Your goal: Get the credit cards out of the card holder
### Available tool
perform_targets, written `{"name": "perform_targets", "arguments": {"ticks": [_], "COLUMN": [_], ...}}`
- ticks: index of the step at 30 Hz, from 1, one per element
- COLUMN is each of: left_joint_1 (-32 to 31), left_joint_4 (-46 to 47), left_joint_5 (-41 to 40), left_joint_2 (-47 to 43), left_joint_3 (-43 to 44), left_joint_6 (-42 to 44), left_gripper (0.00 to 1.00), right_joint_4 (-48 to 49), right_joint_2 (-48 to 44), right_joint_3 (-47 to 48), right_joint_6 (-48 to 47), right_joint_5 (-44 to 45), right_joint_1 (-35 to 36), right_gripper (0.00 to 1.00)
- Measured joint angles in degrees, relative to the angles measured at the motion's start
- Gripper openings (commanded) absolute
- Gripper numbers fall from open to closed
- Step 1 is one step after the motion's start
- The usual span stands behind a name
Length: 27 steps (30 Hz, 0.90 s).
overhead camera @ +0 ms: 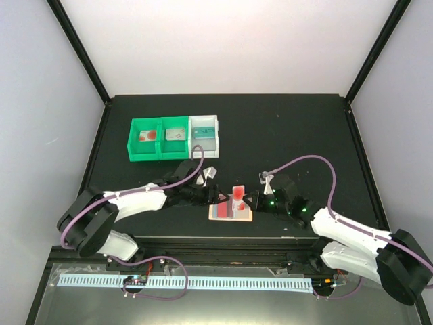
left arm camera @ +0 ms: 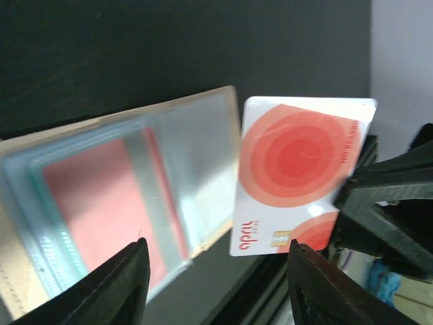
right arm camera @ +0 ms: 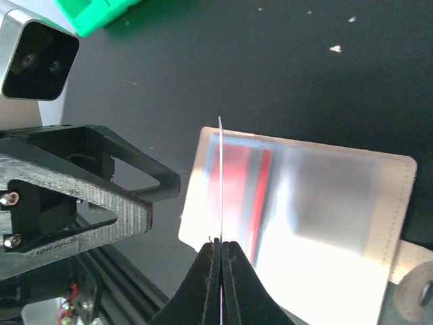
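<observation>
Both grippers meet low over the flat tan open card holder (overhead camera: pixel 230 213). The right gripper (right arm camera: pixel 220 254) pinches a white plastic card with red circles (left arm camera: pixel 298 176) upright, and the left gripper (left arm camera: pixel 220 264) sits just beside it, jaws apart. The green and white plastic bins (overhead camera: pixel 145 154) block the back left. The black table (overhead camera: pixel 304 128) lies open behind and to the right.

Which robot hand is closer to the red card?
Right. The right fingers pinch the red card by its edge. The left fingers are open, close beside it.
</observation>
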Motion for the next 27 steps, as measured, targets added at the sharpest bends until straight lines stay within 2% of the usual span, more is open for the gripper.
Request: {"name": "perform_targets", "arguments": {"ticks": [10,15,19,24,27], "left_joint_1": [0.00,0.00,0.00,0.00,0.00], "left_joint_4": [8.50,13.27,18.38,23.63,25.68], "left_joint_5": [4.22,5.31,6.36,7.23,7.50], "left_joint_2": [-9.86,-12.96,-13.05,-13.03,-13.03], "left_joint_3": [-5.05,-5.86,-7.50,-10.73,-11.45], "left_joint_6": [-9.05,-12.48,-15.32,-19.30,-20.83], "left_gripper": [0.62,0.58,0.49,0.26,0.15], "right_joint_4": [3.80,7.74,12.96,16.22,16.87], "right_joint_2": [-7.65,-10.43,-10.93,-10.99,-11.43], "right_joint_3": [-0.35,-1.07,-3.50,-5.79,-5.88], "right_joint_6": [6.14,9.11,11.85,14.21,14.80], "right_joint_5": [-1.70,-2.21,-3.50,-4.42,-4.55], "right_joint_1": [-0.11,-0.22,-0.22,-0.22,-0.24], "right_gripper": [0.01,0.01,0.01,0.01,0.01]}}
